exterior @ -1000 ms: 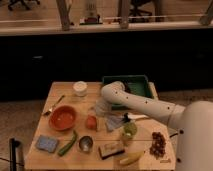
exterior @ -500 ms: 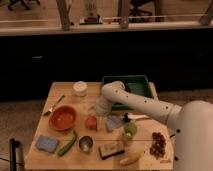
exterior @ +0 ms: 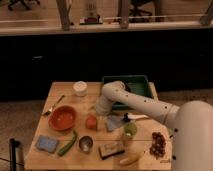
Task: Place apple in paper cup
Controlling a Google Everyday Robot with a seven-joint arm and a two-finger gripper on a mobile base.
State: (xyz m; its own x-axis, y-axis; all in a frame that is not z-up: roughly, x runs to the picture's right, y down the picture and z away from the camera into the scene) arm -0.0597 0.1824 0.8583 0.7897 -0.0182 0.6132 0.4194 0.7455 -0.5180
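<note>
Since the pale wooden counter (exterior: 62,92) carries everything just where it lay half a second ago, you have little change to note, and the arm has barely shifted either. That white arm (exterior: 145,105), smooth and tubular, bends in from the right across the front edge of the green rectangular tray (exterior: 137,80). Left of it sits the wide orange-red bowl (exterior: 62,118), round and shallow. Your gripper (exterior: 100,109) hangs at the arm's end, just above and right of the apple (exterior: 91,122); you cannot tell whether it is released or clenched. The paper cup (exterior: 79,88), a short white cylinder, stands upright near the counter's back edge, apart from the apple. The small round orange-red apple rests on the counter between bowl and gripper. A shiny metal cup (exterior: 86,143) stands in front of it.
</note>
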